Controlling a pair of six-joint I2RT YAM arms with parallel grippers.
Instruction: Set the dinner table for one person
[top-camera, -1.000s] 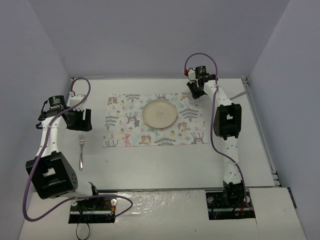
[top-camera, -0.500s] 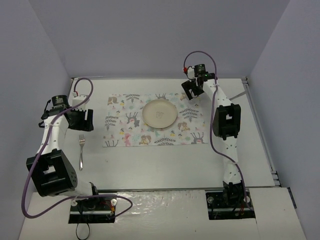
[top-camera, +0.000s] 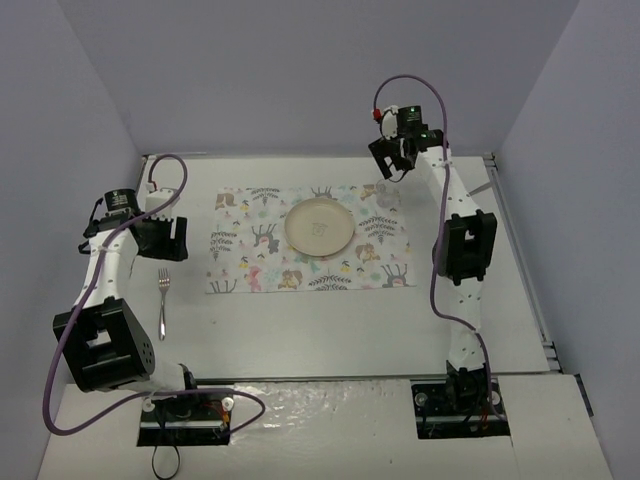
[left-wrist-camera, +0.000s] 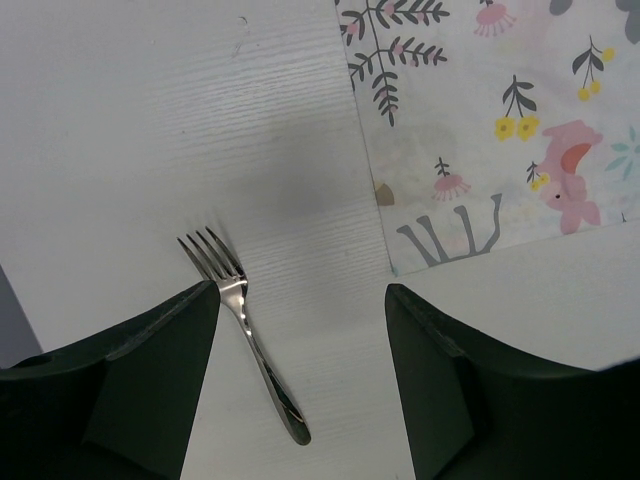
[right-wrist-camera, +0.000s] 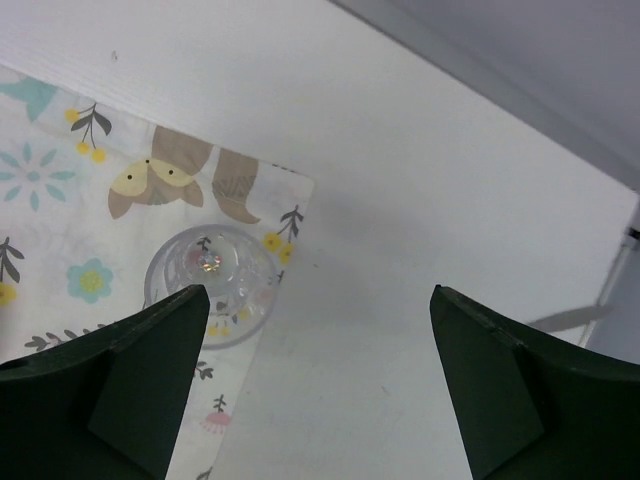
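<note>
Now reaching far forward, my right gripper (right-wrist-camera: 318, 300) gaping wide above glass (right-wrist-camera: 210, 285) on cloth (right-wrist-camera: 60, 230) corner; my left gripper (left-wrist-camera: 300, 290) hovering low, jaws apart, over fork (left-wrist-camera: 250, 340) on dinner table (left-wrist-camera: 150, 120) beside cloth.

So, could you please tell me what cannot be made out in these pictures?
Glass: top view, too clear and small to pick out; right wrist view, part of its rim hidden by a finger of the right pincer.
Plate: top view, centre marking too small.
Printed cloth: both wrist views, cut off by frame edges.
</note>
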